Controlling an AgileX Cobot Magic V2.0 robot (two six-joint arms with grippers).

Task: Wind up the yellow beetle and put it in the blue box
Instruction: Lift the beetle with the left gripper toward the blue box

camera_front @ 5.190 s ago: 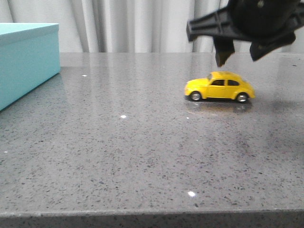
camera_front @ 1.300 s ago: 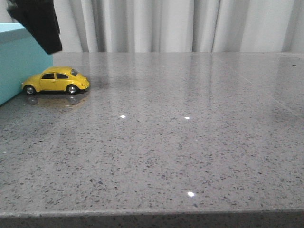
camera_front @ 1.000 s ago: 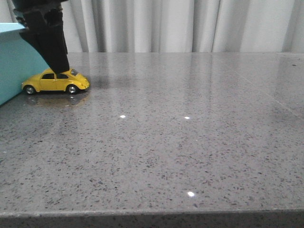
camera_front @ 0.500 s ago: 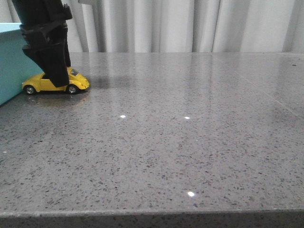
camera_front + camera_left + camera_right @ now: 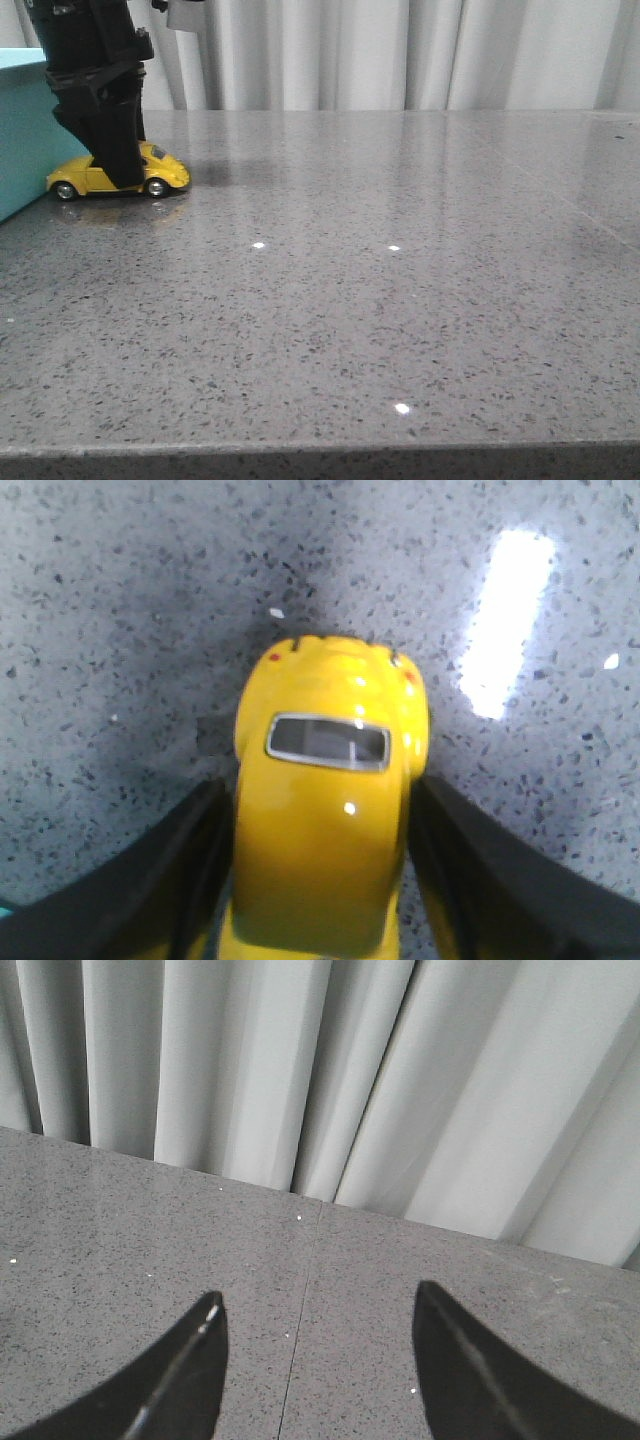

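The yellow beetle (image 5: 168, 173) stands on its wheels on the grey table at the far left, its front close to the blue box (image 5: 20, 130). My left gripper (image 5: 120, 172) has come down over the car's middle and hides part of its body. In the left wrist view the black fingers (image 5: 175, 865) are on both sides of the beetle (image 5: 325, 810); my left gripper (image 5: 318, 790) is still closing on it. My right gripper (image 5: 315, 1305) is open and holds nothing, pointing over the table toward the curtain. It does not show in the front view.
The speckled grey tabletop (image 5: 380, 290) runs to its front edge at the bottom of the front view. A pale curtain (image 5: 400, 50) hangs behind the table. Only a corner of the blue box shows at the left edge.
The beetle went from the right of the table to beside the blue box. In the last second my left gripper came down over it and began closing on its sides; the car nudged slightly right.
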